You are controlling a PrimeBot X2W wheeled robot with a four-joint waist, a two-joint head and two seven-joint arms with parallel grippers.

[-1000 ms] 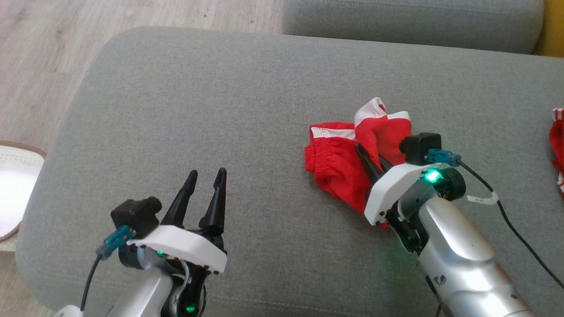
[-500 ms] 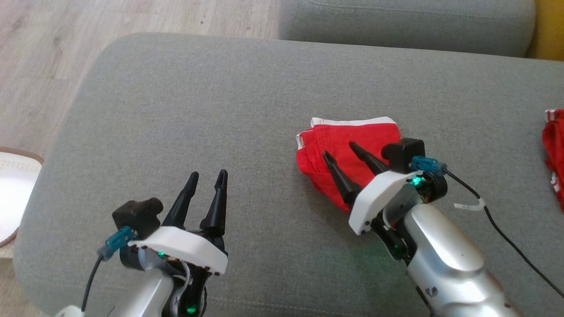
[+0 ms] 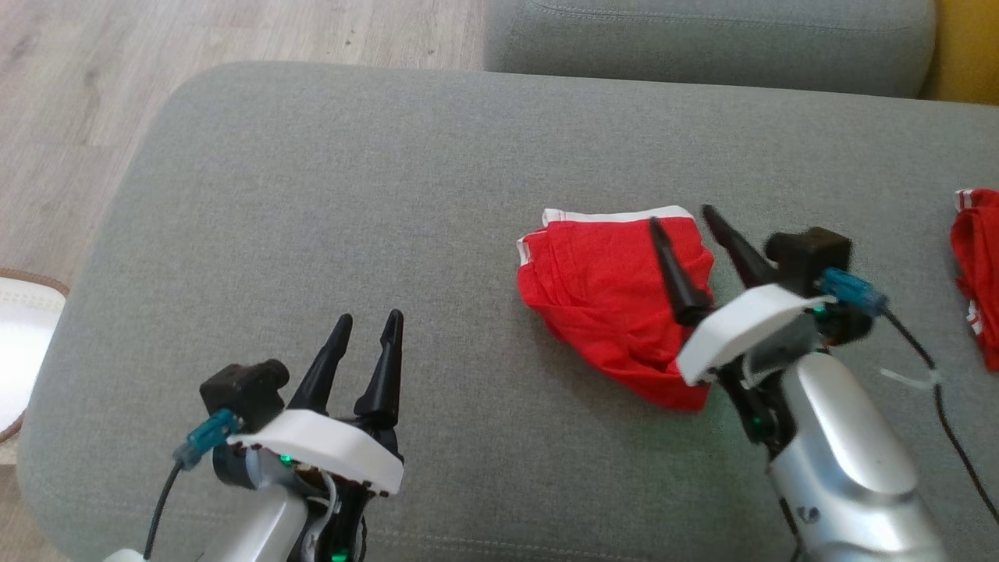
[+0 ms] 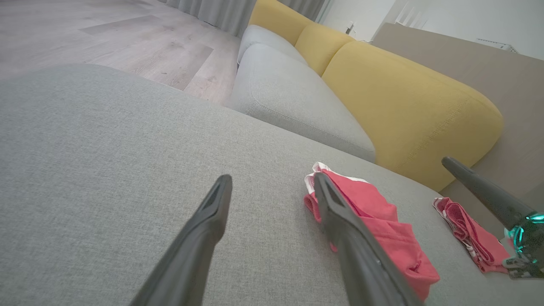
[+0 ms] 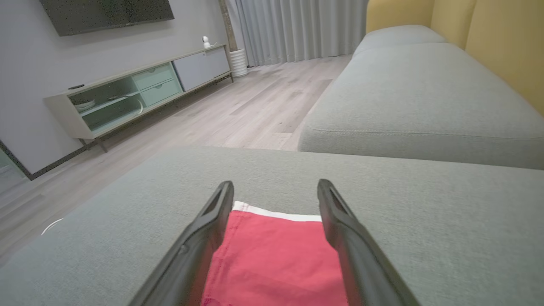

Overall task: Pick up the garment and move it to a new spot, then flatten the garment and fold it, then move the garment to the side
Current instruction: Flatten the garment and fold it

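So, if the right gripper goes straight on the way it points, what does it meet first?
Probably the grey cushion just past the white hem of the red garment; the right gripper hangs over it. Depth is unclear.

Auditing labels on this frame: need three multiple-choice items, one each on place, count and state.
1. The garment near the right gripper lies on: A the floor; B the yellow backrest; C the grey cushion.
2. Red garments in the head view: A one; B two; C three.
3. The right gripper is: A open; B shut on the garment; C shut, empty.
1 C: grey fabric surrounds it. 2 B: a second garment lies at the right edge. 3 A: its jaws stand apart over the garment.
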